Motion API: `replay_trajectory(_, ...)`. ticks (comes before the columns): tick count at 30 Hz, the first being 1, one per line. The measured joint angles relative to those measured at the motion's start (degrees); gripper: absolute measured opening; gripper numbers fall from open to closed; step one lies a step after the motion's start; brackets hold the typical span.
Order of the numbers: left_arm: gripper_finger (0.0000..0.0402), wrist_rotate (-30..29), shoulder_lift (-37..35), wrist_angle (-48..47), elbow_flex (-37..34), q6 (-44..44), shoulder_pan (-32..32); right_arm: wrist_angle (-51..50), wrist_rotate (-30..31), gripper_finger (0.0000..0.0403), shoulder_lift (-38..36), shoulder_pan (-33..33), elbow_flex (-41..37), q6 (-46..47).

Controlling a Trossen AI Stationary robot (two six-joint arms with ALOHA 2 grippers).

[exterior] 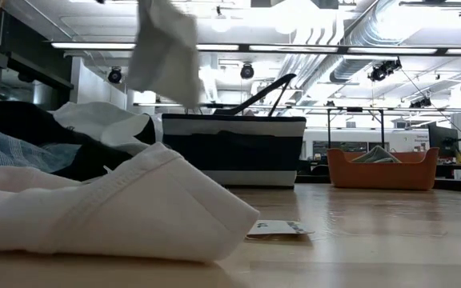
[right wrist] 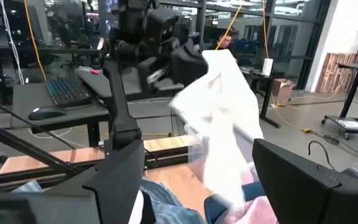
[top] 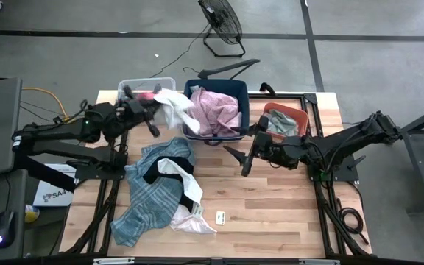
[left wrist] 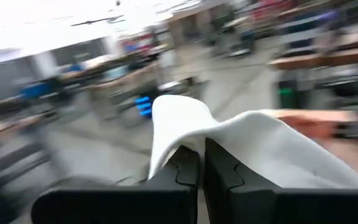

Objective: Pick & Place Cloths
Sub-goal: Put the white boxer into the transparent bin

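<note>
High view, blue bin (top: 245, 110) w/ pink cloth (top: 218, 110), orange bin (top: 294, 114) beside.

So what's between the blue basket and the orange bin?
In the high view, the right gripper, open, sits in the gap between the blue basket and the orange bin, over bare tabletop.

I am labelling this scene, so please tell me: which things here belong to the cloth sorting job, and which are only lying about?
Job:
white cloth, held by the left end effector
pink cloth in the blue basket
plaid cloth
clear bin
orange bin

Lying about:
paper tag
fan
</note>
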Motion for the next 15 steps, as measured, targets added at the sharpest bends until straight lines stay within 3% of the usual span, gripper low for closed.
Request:
replay_trajectory(10,0.0000,-29.0,-0.8,1.1,0.0,7.1,0.2,-1.1,0.0,0.0291,0.0,-0.2,0.0,0.5)
replay_trajectory(15,0.0000,-32.3,1.4,1.8,0.0,9.0,6.0,-1.1,0.0,0.0291,0.0,-0.2,0.0,0.5)
